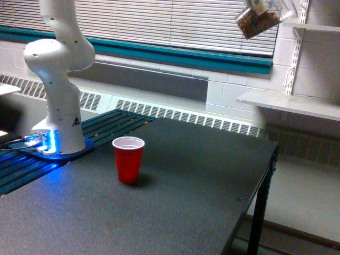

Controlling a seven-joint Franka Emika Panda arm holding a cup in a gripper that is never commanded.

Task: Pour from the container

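Where the exterior view cuts off at its top edge, you see only a pale fingertip of the gripper, so you cannot tell from this frame how its jaws stand. Just below that fingertip, note the container: a clear cup with brown granular pieces inside, tilted, with its darker filled end pointing down toward the exterior view's left. It hangs high in the upper right of the view, in front of the blinds and beside the shelf, well above the table.

On the table, locate the red cup. It stands upright with its white inside showing. It is well apart from the container, far below it and toward the exterior view's left.

Behind the red cup, on the exterior view's left, the arm's white base rises from a blue-lit mount. A radiator grille runs along the wall behind the table.
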